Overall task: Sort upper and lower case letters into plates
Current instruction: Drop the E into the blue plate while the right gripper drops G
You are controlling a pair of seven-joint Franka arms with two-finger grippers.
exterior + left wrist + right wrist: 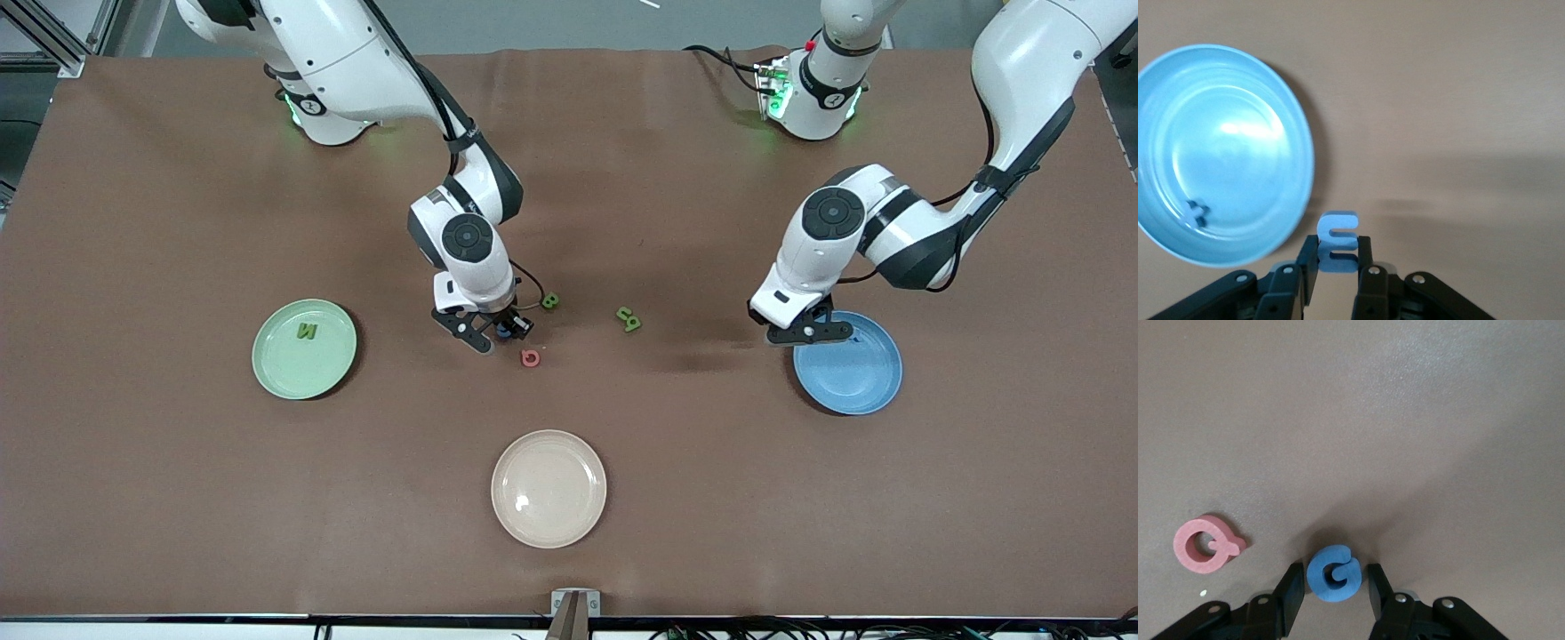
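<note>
A blue letter G (1333,573) lies on the brown table between the fingers of my right gripper (1335,572), which is open with a gap on each side. In the front view that gripper (502,333) is low at the table's middle. A pink-red Q (1205,545) lies beside the G. My left gripper (1337,245) is shut on a pale blue E (1338,230), just off the rim of the blue plate (1225,153), which holds one small blue letter (1197,213). The mint green plate (293,369) holds a green N (307,332).
A green B (550,300) and two more green letters (629,317) lie loose between the two grippers. A cream-beige plate (548,488) sits nearer the front camera than the Q (530,357). The blue plate (853,373) is toward the left arm's end.
</note>
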